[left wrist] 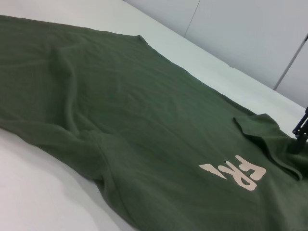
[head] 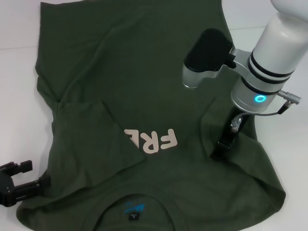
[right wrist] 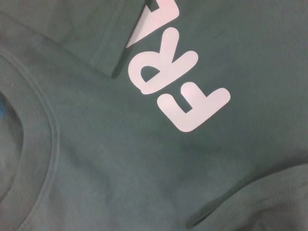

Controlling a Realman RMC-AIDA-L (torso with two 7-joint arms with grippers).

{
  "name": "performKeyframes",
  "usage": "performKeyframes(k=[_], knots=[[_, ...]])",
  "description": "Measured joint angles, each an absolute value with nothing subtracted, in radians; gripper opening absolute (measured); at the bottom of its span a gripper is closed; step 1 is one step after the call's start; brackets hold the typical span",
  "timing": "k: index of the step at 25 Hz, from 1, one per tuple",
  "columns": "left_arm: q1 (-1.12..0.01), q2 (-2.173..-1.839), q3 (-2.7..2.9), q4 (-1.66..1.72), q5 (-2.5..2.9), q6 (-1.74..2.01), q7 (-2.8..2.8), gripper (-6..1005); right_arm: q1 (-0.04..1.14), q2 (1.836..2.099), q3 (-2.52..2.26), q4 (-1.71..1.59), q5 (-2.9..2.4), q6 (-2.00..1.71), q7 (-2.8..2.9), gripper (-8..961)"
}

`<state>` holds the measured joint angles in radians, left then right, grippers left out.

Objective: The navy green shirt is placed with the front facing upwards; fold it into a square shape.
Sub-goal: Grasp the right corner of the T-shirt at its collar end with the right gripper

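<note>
Head view first: our left gripper (head: 17,185) sits nearest, fingers spread and released, just off the shirt's (head: 144,72) edge by the collar (head: 132,209), likely freed after laying the left sleeve (head: 91,130) inward over part of the lettering (head: 159,140). Farther out, our right gripper (head: 226,139) presses down at the right sleeve fold; whether its fingers clench cloth, we cannot tell. The shirt lies spread, front up, across the white tabletop (head: 19,29), sides partly folded.
</note>
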<state>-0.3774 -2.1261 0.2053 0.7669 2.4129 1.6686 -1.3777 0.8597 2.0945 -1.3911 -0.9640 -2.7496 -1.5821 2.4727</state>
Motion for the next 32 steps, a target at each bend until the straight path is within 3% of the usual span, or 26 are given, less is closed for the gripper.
performKeyframes(k=[32], knots=[[-0.377, -2.124, 0.204, 0.761, 2.410, 1.664, -1.362, 814, 0.881, 2.103, -1.545, -0.966, -2.755, -1.544, 2.546, 644]])
